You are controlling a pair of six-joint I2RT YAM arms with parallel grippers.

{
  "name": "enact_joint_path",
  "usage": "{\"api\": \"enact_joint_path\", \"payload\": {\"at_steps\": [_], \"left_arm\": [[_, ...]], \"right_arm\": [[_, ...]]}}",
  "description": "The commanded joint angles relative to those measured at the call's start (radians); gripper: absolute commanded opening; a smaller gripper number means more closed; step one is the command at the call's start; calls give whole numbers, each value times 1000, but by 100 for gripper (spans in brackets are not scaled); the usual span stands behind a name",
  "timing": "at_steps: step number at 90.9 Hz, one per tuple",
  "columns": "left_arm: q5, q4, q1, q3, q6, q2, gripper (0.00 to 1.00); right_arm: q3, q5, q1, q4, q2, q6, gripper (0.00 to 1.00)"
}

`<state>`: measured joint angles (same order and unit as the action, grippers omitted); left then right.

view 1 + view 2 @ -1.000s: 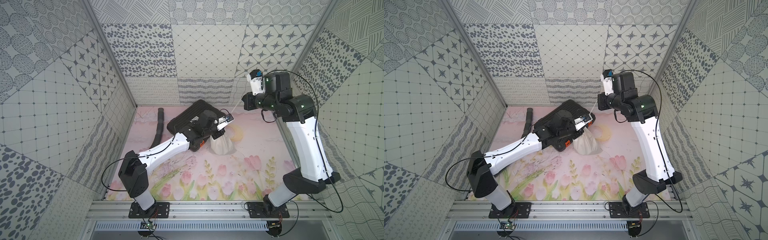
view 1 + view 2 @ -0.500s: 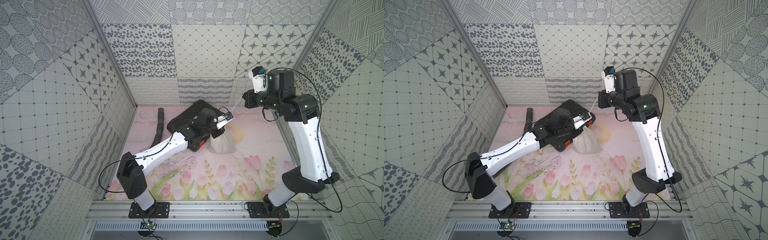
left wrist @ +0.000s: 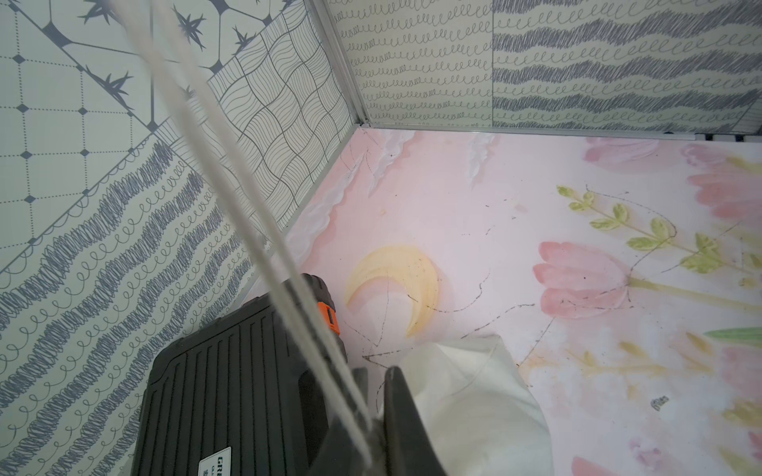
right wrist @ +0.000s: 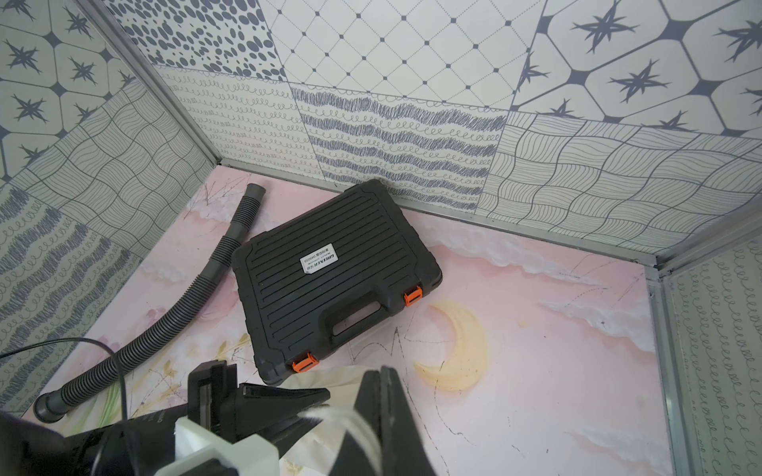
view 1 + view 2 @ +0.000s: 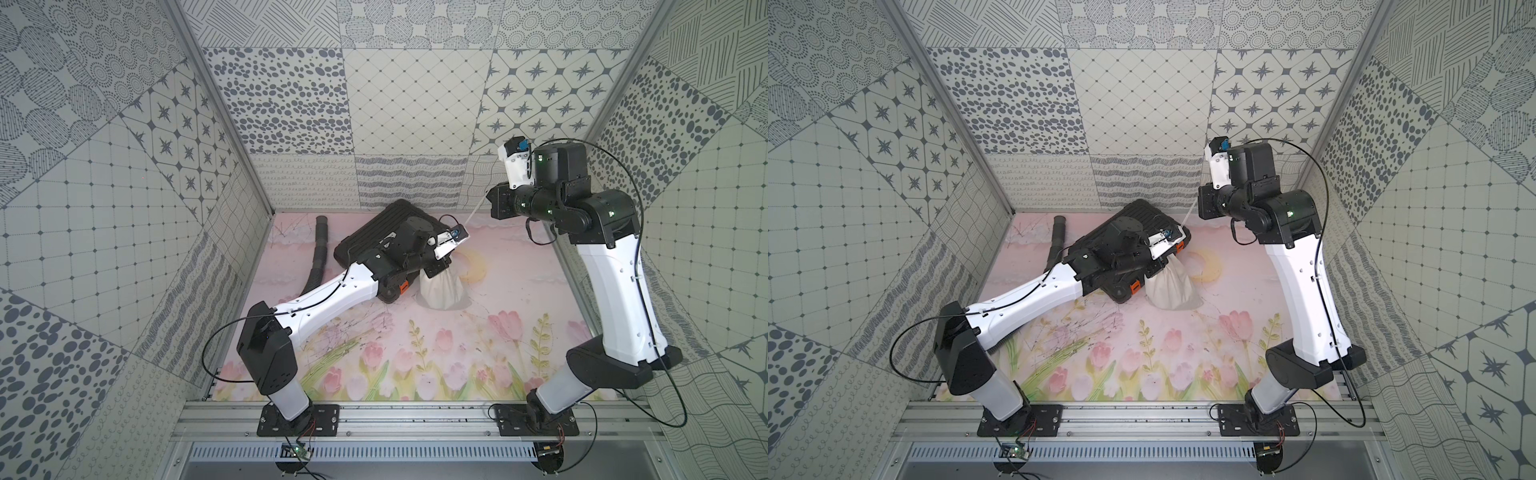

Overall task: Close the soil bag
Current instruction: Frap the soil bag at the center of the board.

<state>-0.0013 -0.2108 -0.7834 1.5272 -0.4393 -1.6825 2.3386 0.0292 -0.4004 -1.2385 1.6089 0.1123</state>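
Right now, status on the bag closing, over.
Left gripper shut on soil bag at neck. Right gripper raised, shut on cords, taut. Mouth gathered. Black case beside bag, not blocking.

The black ribbed hard case (image 5: pixel 380 220) lies flat at the back of the counter (image 5: pixel 415 353), left of centre, one corner close to the back wall. The grey corrugated hose (image 5: pixel 318 257) lies along its left side. The off-white cloth drawstring sack (image 5: pixel 442 291) stands just beside the case's front right corner (touching or not, I cannot tell). My left end effector (image 5: pixel 431 271) sits at the sack's mouth. From there the thin white cords (image 5: pixel 473 212) rise back and right to my right end effector (image 5: pixel 491 203), high above the counter.
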Motion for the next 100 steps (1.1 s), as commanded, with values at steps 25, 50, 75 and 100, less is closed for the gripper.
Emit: {"api": "enact_joint_path", "payload": {"at_steps": [25,50,75,100], "left_arm": [[111,-577,48,80,156,6,0],[110,-601,59,66,164,14,0],[-46,-634,61,32,121,-10,0],[-151,-626,80,-51,99,10,0]], "right_arm": [[-353,55,107,475,-249,89,0],[-514,1,161,544,-317,165,0],[-413,4,161,544,-290,160,0],[-271,20,197,538,-266,145,0]]}}
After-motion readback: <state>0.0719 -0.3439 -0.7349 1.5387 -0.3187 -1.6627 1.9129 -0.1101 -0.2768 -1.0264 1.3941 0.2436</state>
